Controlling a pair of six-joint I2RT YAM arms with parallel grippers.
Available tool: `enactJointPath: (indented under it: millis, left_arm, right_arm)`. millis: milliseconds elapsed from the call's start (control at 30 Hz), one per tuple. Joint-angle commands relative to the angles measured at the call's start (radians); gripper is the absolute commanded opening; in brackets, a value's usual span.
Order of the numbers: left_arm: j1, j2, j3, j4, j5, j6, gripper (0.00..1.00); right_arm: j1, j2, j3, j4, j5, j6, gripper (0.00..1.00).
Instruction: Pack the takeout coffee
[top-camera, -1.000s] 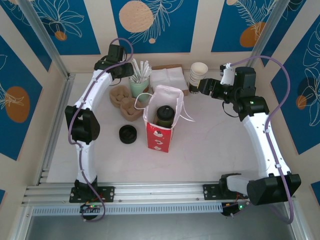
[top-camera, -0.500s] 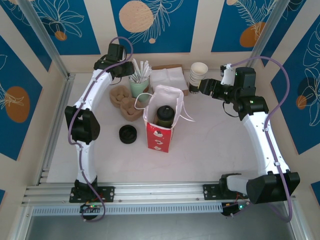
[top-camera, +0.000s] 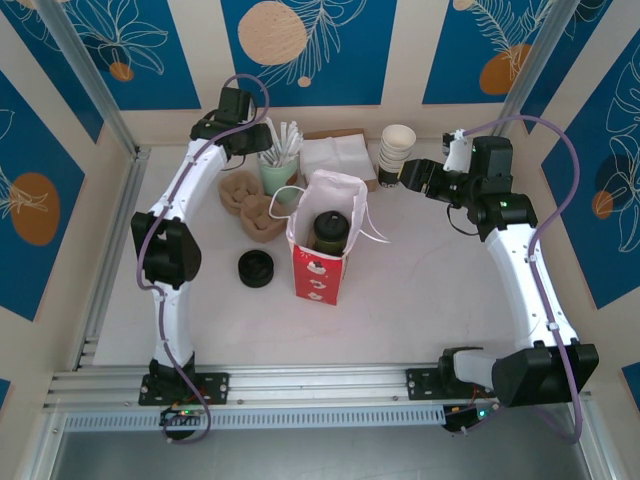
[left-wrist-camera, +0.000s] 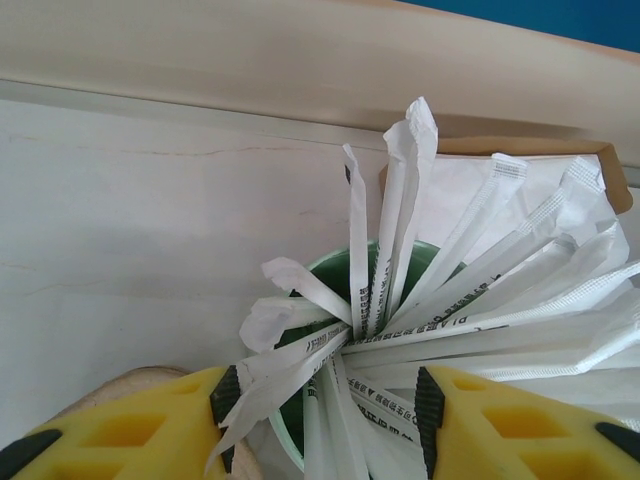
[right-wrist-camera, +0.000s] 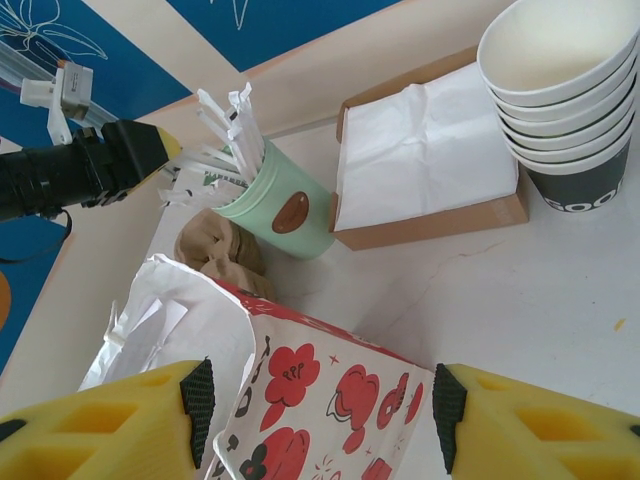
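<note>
Now the takeout coffee (top-camera: 330, 231) stands upright inside the paper bag (top-camera: 318, 278) at mid-frame, a light, easily crushed cup I would take softly by its wall under the slippery lid, while the left end effector (left-wrist-camera: 328, 395) is half-wide around the wrapped straws (left-wrist-camera: 400, 290) and the right end effector (right-wrist-camera: 322, 402) is wide, empty.

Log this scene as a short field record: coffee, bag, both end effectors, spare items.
coffee: lidded takeout cup upright inside paper bag
bag: open-topped, standing mid-table
left end effector: open, straddling wrapped straws in green cup
right end effector: open, empty, facing the bag
spares: loose lid stack left of bag; white cup stack and napkins at back
</note>
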Motion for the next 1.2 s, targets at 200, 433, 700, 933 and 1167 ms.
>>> enactJointPath:
  millis: [200,433,700,933,1167]
  left_arm:
    - [-0.033,-0.042,0.036,-0.017,-0.048,0.023,0.52]
    - [-0.042,-0.039,0.048,-0.018,-0.056,0.025,0.54]
    - [-0.052,-0.044,0.059,-0.023,-0.080,0.035,0.53]
    - [-0.052,-0.007,0.072,-0.019,-0.066,0.033,0.52]
    - [-0.052,0.052,0.104,-0.029,-0.070,0.037,0.48]
  right_arm:
    - [-0.011,-0.019,-0.021,0.005,-0.033,-0.003,0.62]
    - [-0.013,-0.027,-0.029,0.007,-0.036,0.000,0.62]
    - [-0.016,-0.033,-0.035,0.010,-0.040,0.000,0.62]
    - [-0.017,-0.031,-0.040,0.012,-0.045,0.006,0.62]
    - [-0.018,-0.031,-0.044,0.014,-0.045,0.007,0.62]
